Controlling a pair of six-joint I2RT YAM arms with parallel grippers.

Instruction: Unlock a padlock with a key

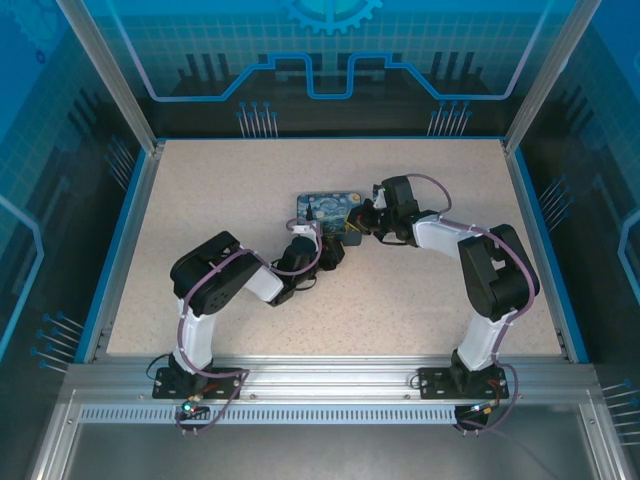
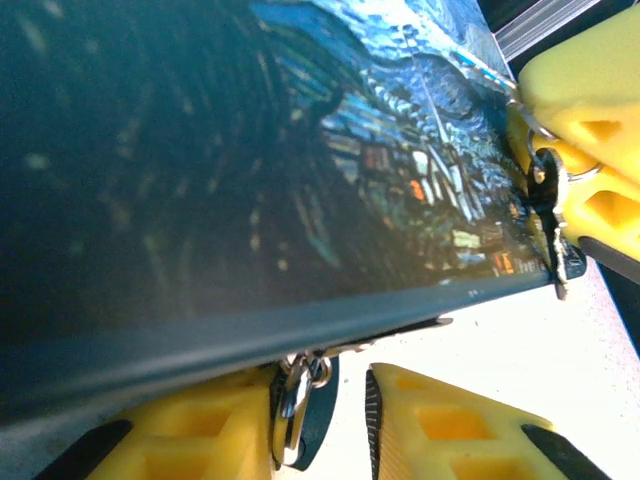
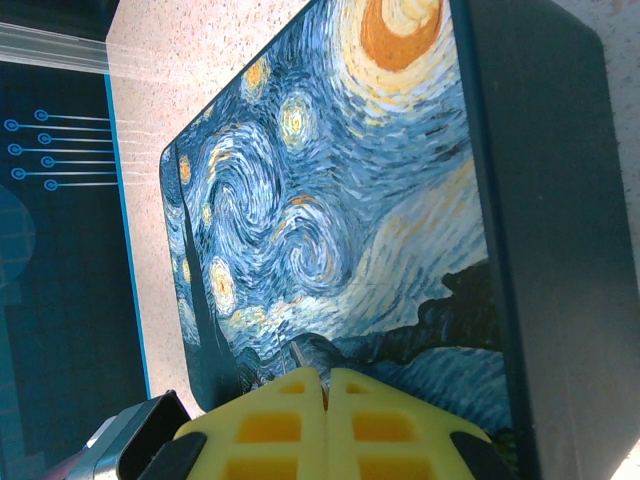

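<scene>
From above, both arms meet at a painted box (image 1: 322, 205) mid-desk (image 1: 200, 200). The left wrist view brings out the padlock (image 2: 296, 405) at the box's edge, between partly open left jaws. Right jaws clamp the key (image 2: 548, 205).

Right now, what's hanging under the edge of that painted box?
A small metal padlock hangs below the dark edge of the box, between the fingers of the left gripper. What it hooks onto is mostly covered by that edge, and the box's inside is hidden.
</scene>
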